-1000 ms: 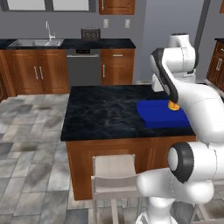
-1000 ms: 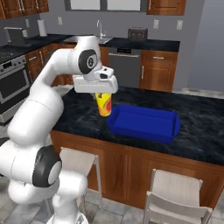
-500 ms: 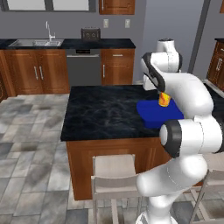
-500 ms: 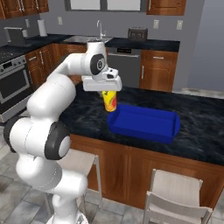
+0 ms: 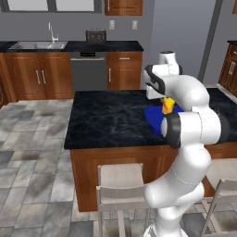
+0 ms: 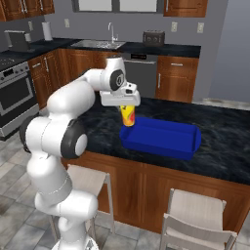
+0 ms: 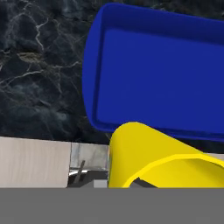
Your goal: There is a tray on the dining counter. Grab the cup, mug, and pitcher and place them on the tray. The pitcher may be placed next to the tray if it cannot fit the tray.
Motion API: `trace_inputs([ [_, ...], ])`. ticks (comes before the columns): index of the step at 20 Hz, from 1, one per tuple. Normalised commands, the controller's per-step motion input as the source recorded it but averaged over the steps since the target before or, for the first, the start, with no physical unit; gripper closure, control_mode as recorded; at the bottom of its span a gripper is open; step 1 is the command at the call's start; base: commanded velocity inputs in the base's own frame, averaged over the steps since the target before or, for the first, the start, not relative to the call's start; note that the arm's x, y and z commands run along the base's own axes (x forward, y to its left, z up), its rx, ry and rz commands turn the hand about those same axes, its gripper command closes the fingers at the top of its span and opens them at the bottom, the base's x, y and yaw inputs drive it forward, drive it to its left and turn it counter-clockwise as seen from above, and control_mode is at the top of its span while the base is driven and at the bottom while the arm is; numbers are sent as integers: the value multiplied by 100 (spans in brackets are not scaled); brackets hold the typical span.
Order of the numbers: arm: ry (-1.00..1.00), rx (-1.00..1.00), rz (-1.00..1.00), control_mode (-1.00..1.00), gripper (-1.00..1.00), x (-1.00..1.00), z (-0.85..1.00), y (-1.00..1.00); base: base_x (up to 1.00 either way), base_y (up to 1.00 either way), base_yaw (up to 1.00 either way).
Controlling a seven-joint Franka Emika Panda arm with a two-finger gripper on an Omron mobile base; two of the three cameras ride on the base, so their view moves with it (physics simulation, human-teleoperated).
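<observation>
My gripper (image 6: 128, 108) is shut on the cup (image 6: 128, 116), a yellow tumbler with a red-orange mark, and holds it upright in the air. The cup hangs just above the left end of the blue tray (image 6: 168, 141), which lies on the dining counter (image 6: 224, 139). In the left base view the cup (image 5: 168, 105) shows beside my forearm, over the tray (image 5: 152, 115). In the hand view the cup (image 7: 151, 155) sits at the bottom with the tray (image 7: 166, 74) bare beyond it. The mug and the pitcher are out of view.
Pale stools (image 6: 197, 215) (image 5: 120, 181) stand along the island's near side. A wall counter with sink and tap (image 6: 112, 43) runs along the back, with a toaster (image 6: 153, 37) on it. A stove (image 6: 14, 83) stands at the left.
The arm has swung its elbow round and carried the cup a short way sideways toward the tray's end. The grip on the cup has stayed shut.
</observation>
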Motion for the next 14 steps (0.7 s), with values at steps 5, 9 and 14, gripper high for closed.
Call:
trace_inputs([
  [5, 0, 0, 0, -100, 100, 69, -28, -26, 0, 0, 0],
  [9, 0, 0, 0, -100, 100, 41, -32, -5, 0, 0, 0],
  [14, 0, 1, 0, -100, 100, 24, -30, 0, 0, 0, 0],
])
